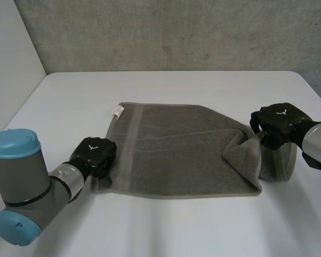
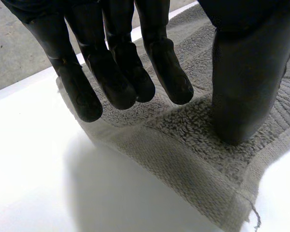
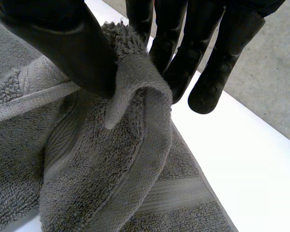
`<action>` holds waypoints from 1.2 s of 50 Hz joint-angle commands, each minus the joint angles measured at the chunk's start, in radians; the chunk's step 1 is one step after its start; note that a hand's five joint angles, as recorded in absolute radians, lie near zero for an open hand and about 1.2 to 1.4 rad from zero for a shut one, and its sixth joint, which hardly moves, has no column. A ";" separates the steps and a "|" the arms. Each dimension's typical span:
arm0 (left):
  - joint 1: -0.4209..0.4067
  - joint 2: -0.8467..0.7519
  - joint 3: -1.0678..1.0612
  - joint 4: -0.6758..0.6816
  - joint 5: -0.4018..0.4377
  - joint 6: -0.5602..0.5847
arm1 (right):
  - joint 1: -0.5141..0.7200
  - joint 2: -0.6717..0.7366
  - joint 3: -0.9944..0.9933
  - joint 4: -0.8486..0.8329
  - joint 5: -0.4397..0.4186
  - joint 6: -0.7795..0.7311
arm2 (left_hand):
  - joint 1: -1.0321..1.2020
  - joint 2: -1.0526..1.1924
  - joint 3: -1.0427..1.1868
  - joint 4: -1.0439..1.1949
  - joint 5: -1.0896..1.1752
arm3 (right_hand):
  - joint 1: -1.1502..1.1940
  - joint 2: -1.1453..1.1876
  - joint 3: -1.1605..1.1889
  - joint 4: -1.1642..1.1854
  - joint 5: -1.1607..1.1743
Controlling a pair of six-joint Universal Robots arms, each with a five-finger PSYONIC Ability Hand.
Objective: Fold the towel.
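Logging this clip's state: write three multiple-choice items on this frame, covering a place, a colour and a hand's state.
1. Where on the towel is the left hand? A its near left corner B its middle C its far right corner
2. The towel's colour? A red B grey C blue
3. The right hand is: A open, flat B curled, empty C pinching a lifted towel fold
Answers: 1 A, the head view puts it there; 2 B, grey in every view; 3 C, its wrist view shows the pinch.
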 commanded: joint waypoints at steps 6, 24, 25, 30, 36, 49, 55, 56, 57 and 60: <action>0.013 0.003 -0.012 -0.001 0.004 0.002 | 0.002 -0.001 0.007 0.000 0.000 0.000 | 0.071 0.055 0.057 0.042 0.777 | 0.075 0.070 0.083 0.053 0.071; 0.008 0.165 -0.215 0.020 0.066 0.022 | 0.002 -0.001 0.018 -0.001 0.000 0.000 | -0.830 -0.846 -0.844 -0.859 -0.124 | 0.075 0.070 0.083 0.053 0.071; 0.016 0.163 -0.219 0.031 0.066 0.026 | 0.002 -0.001 0.021 -0.001 0.000 0.000 | -0.821 -0.837 -0.836 -0.851 -0.115 | 0.075 0.070 0.083 0.053 0.071; 0.025 0.148 -0.219 0.057 0.064 0.088 | 0.005 -0.001 0.025 -0.001 0.000 0.000 | -0.815 -0.831 -0.830 -0.845 -0.109 | 0.075 0.070 0.083 0.053 0.071; 0.028 0.102 -0.218 0.069 0.061 0.172 | 0.006 -0.001 0.033 -0.012 0.000 0.000 | -0.812 -0.828 -0.827 -0.842 -0.106 | 0.075 0.070 0.083 0.053 0.071; 0.028 0.057 -0.189 0.088 0.052 0.183 | 0.006 -0.001 0.033 -0.015 0.000 0.000 | -0.809 -0.825 -0.824 -0.839 -0.103 | 0.075 0.070 0.083 0.053 0.071; 0.028 0.048 -0.158 0.100 0.032 0.178 | 0.006 -0.001 0.033 -0.015 0.000 0.000 | -0.809 -0.825 -0.824 -0.839 -0.103 | 0.075 0.070 0.083 0.053 0.071; 0.028 0.048 -0.158 0.100 0.032 0.178 | 0.006 -0.001 0.033 -0.015 0.000 0.000 | -0.809 -0.825 -0.824 -0.839 -0.103 | 0.075 0.070 0.083 0.053 0.071; 0.028 0.043 -0.149 0.100 0.028 0.175 | 0.006 -0.001 0.033 -0.015 0.000 0.000 | -0.809 -0.825 -0.824 -0.839 -0.103 | 0.075 0.070 0.083 0.053 0.071; 0.026 0.033 -0.132 0.100 0.023 0.174 | 0.008 -0.001 0.037 -0.017 0.000 0.000 | -0.809 -0.825 -0.824 -0.839 -0.103 | 0.075 0.070 0.083 0.053 0.071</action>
